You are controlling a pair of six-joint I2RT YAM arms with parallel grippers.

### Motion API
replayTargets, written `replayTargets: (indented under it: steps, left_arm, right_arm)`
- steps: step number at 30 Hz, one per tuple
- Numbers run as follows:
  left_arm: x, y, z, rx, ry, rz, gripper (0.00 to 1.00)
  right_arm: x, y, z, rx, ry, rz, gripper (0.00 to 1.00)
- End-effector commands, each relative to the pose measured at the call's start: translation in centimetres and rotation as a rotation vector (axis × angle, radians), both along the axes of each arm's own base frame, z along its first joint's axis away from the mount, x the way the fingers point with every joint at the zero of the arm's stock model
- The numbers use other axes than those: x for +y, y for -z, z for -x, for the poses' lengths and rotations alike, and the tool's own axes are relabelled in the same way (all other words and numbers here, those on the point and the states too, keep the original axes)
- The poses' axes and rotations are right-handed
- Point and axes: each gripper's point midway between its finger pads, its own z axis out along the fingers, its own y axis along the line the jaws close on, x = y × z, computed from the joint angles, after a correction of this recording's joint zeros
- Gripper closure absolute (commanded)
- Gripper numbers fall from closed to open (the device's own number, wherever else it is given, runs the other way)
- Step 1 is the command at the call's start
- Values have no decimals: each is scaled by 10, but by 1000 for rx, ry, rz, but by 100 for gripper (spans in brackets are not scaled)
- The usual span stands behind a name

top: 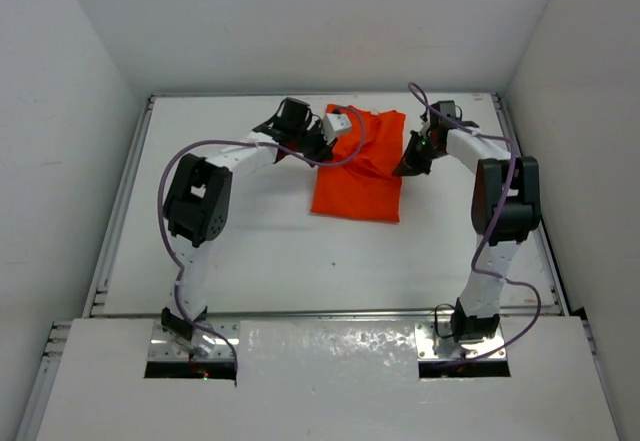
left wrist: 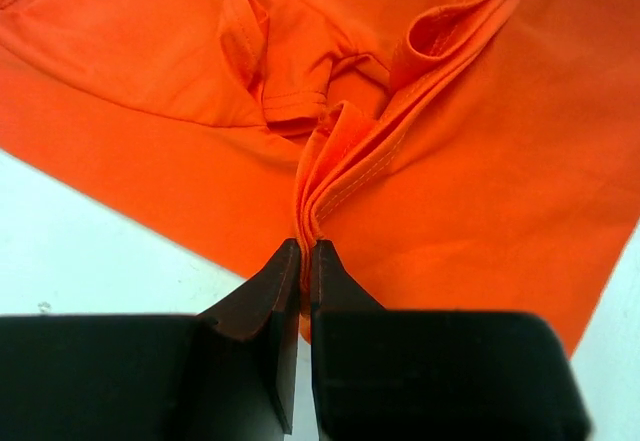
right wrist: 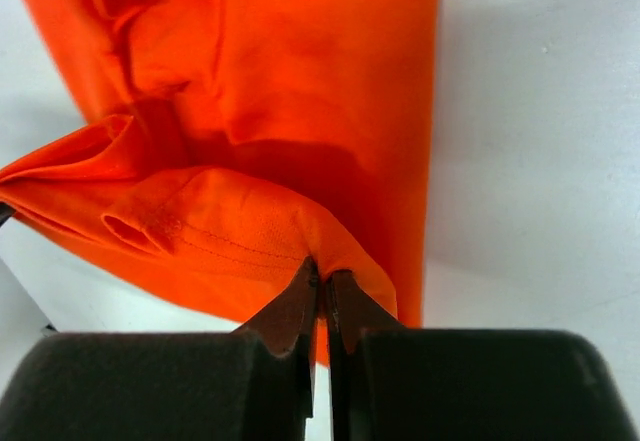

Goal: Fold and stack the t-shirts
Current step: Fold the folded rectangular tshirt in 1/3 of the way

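Toward the far edge of the table (top: 300, 251), overhead view: one t-shirt (top: 358, 176), plain orange-red, gathered into a rough rectangle, its near part lying flat.

Left wrist view: left claw (left wrist: 306, 251) pinched tight on a bunched, stitched hem. The cloth is a soft knit, several layers thick.

Right wrist view: right claw (right wrist: 322, 279) likewise clamped on a seamed fold edge.

Advice: carry both claws level and together, cloth taut, so the fold lands square.

Top camera hanging high behind the arm bases, looking steeply down over the whole white flat table (top: 260, 261). Left wrist camera pressing in close, facing 3 o'clock; right wrist camera equally close, facing 12 o'clock. All three sharing the plain orange-red cloth t-shirt (top: 358, 176) at 12 o'clock.
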Motion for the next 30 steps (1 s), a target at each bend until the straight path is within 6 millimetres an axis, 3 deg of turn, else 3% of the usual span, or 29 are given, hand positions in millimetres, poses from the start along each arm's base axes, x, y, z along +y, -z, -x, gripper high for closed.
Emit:
replayTargets:
  steps: [1, 4, 6, 8, 9, 14, 17, 20, 22, 23, 24, 25, 26, 27, 28, 29, 30]
  left_arm:
    - [-6, -6, -18, -33, -32, 49, 97]
    - [-5, 4, -26, -24, -77, 50, 84]
    - [-3, 12, -33, -14, -132, 50, 70]
    - [3, 17, -45, -13, -218, 43, 64]
    - [4, 21, -50, -9, -247, 39, 61]
    - [18, 21, -77, -35, -416, 18, 51]
    - [32, 7, -96, -79, -511, 14, 39]
    - [43, -22, -114, -103, -558, 60, 33]
    - [45, -49, -122, -138, -545, 99, 31]
    - [44, -65, -121, -180, -508, 94, 31]
    - [43, -74, -117, -203, -466, 88, 31]
    - [31, -81, -106, -205, -363, 102, 32]
    - [31, -84, -89, -237, -244, 46, 38]
    - [25, -84, -73, -245, -128, 21, 39]
    - [11, -79, -44, -222, 44, 27, 39]
    - [18, -56, -12, -224, 236, -94, 39]
    - [21, -48, 13, -221, 348, -141, 39]
  right_arm:
    - [-6, -10, -24, -64, 33, 9, 95]
    - [-10, 1, -33, -53, 54, 18, 81]
    - [-17, 15, -37, -27, 69, 34, 79]
    - [-27, 19, -50, -36, 90, 76, 75]
    - [-31, 31, -52, -15, 98, 87, 74]
    - [-71, 26, -81, -56, 190, 121, 69]
    - [-86, 8, -90, -99, 198, 150, 66]
    - [-93, -10, -90, -128, 167, 193, 65]
    - [-93, -21, -81, -145, 130, 211, 64]
    - [-89, -24, -74, -151, 108, 217, 64]
    - [-85, -12, -54, -114, 81, 222, 63]
    - [-83, -31, -47, -164, 46, 236, 64]
    - [-76, -31, -36, -168, 19, 231, 64]
    - [-70, -16, -12, -125, -6, 217, 64]
    - [-61, -20, -2, -129, -32, 183, 60]
    - [-55, -29, 10, -138, -39, 165, 58]
    - [-50, -15, 32, -84, -47, 141, 54]
